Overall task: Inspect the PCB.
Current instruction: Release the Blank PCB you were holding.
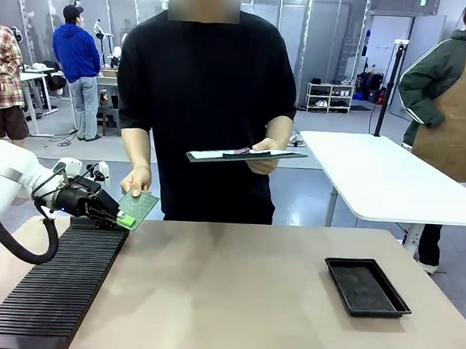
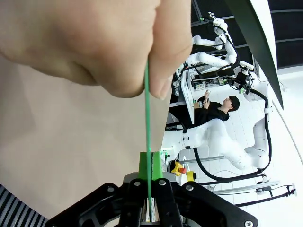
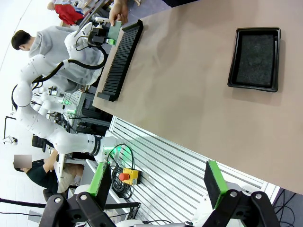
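Over far left edge of desk (image 1: 226,299), above end of black slotted rack (image 1: 55,286): PCB (image 1: 137,208), green, tilted, off surface. Robot's left hand (image 1: 123,219) clamped shut on its lower edge, green pads (image 2: 143,165) on both faces of board. Person's hand (image 1: 137,179) pinches upper edge. Person's other hand (image 1: 267,153) holds grey clipboard (image 1: 246,155) level. Black tray (image 1: 367,286) on desk at right, well apart. Robot's right hand (image 3: 158,177) wide open, holding nothing.
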{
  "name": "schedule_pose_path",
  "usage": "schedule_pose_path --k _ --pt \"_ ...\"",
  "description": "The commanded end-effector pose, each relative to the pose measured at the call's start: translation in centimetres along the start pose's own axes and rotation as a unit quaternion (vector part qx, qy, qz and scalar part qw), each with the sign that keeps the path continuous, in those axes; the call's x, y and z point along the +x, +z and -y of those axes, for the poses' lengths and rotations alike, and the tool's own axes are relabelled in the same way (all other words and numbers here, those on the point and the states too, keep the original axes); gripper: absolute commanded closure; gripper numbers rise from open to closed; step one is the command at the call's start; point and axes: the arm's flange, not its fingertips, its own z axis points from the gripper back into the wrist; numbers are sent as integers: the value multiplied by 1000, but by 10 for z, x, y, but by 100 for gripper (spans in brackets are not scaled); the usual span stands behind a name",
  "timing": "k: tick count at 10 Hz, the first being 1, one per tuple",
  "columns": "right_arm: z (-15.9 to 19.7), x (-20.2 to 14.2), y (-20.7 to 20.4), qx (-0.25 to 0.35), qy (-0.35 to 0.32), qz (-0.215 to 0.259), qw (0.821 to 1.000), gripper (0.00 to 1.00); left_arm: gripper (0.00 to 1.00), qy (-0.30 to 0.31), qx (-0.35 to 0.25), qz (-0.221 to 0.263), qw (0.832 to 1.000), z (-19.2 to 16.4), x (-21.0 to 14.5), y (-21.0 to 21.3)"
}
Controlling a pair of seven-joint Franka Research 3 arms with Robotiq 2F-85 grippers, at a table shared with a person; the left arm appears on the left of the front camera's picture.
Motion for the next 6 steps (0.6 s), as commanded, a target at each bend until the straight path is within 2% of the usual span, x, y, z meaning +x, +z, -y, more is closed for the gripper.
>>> schedule_pose_path --k 1,6 --pt "-1 0 2 6 8 1 1000 0 100 1 0 1 1000 2 -3 1" --pt "-1 0 2 6 8 1 1000 0 100 1 0 1 1000 2 -3 1"
